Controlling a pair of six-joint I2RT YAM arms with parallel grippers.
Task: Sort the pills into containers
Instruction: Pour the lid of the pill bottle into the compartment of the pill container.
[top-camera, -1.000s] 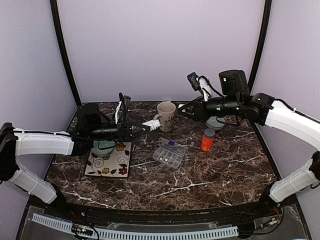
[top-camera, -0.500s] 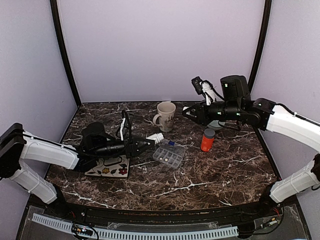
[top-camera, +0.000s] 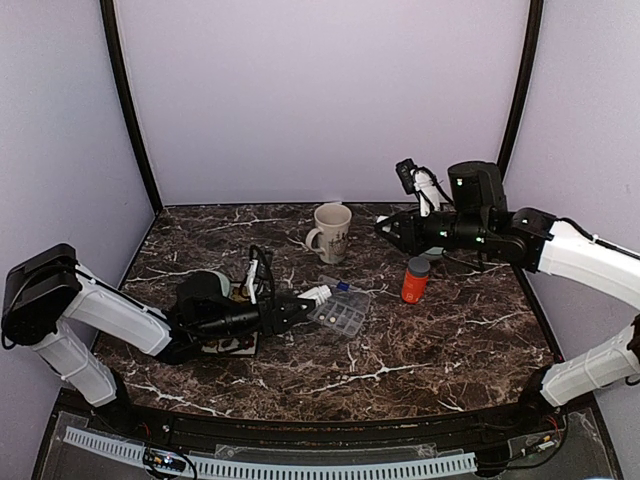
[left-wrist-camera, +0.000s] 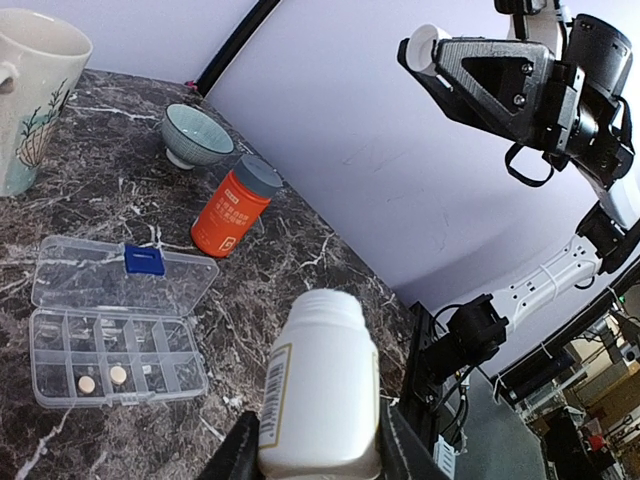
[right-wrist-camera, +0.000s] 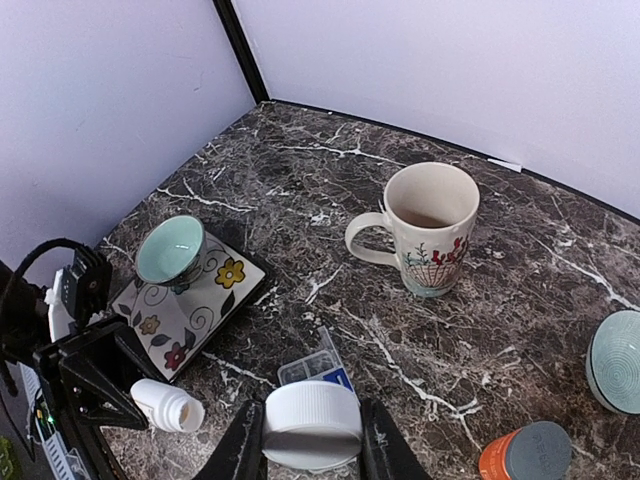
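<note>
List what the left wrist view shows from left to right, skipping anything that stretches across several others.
cream mug → green bowl → orange bottle → white bottle → white cap. The organiser box is skipped: it overlaps the mug, bowl and orange bottle sideways.

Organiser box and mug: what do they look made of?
Organiser box: clear glossy plastic, likely; the dark veined tabletop shows through its lid. Mug: probably glazed ceramic; cream, thick-walled, painted flowers, slight sheen.
</note>
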